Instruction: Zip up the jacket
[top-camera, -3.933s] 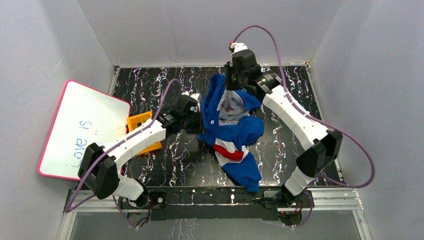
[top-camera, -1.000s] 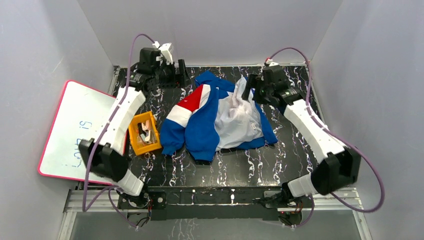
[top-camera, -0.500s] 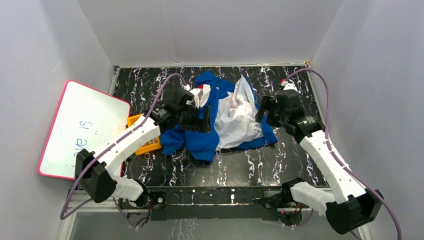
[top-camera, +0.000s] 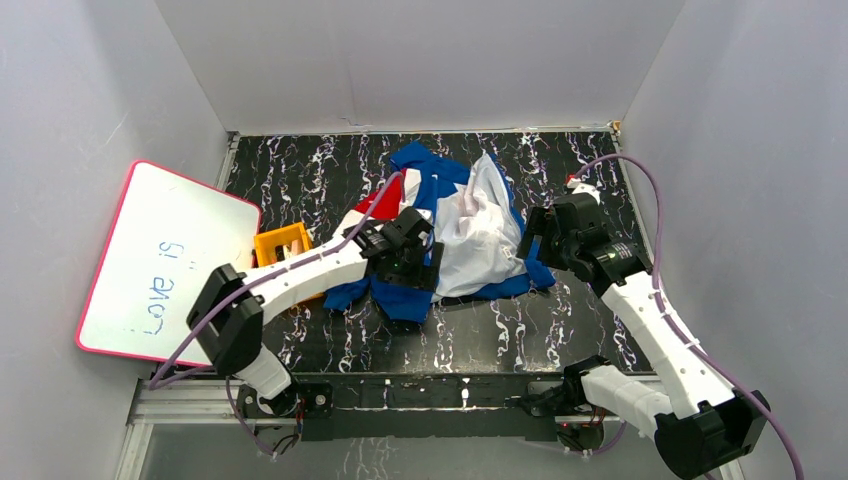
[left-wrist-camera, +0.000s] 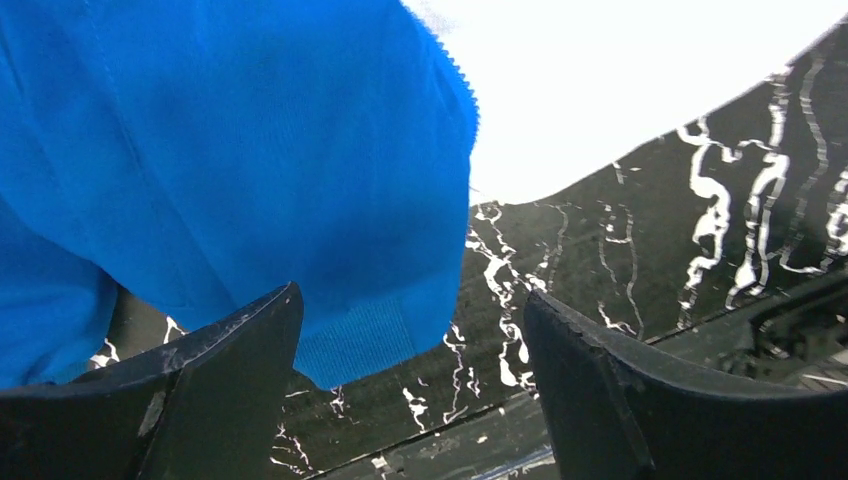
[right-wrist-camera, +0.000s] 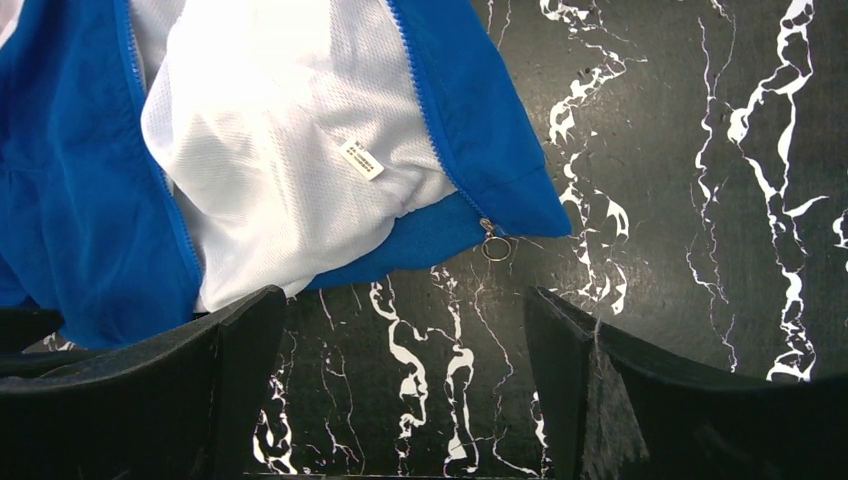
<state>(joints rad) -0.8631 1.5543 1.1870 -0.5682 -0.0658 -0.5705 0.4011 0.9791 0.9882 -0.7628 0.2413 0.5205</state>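
The jacket lies spread open on the black marbled table, white lining up, with a red and white striped sleeve at its left. My left gripper hovers open over its near blue corner. In the left wrist view that ribbed blue hem lies between the fingers, which hold nothing. My right gripper stands open at the jacket's right edge. In the right wrist view the zipper pull ring lies on the table at the blue hem's corner, ahead of the open right gripper, below the white mesh lining.
A pink-edged whiteboard leans at the left wall. An orange box sits beside it, partly under my left arm. Grey walls close in the table on three sides. A metal rail runs along the near edge.
My left arm swung from the back left corner down to the jacket's near blue corner. The right arm drew back from the far side to the jacket's right edge. The jacket went from bunched up to spread.
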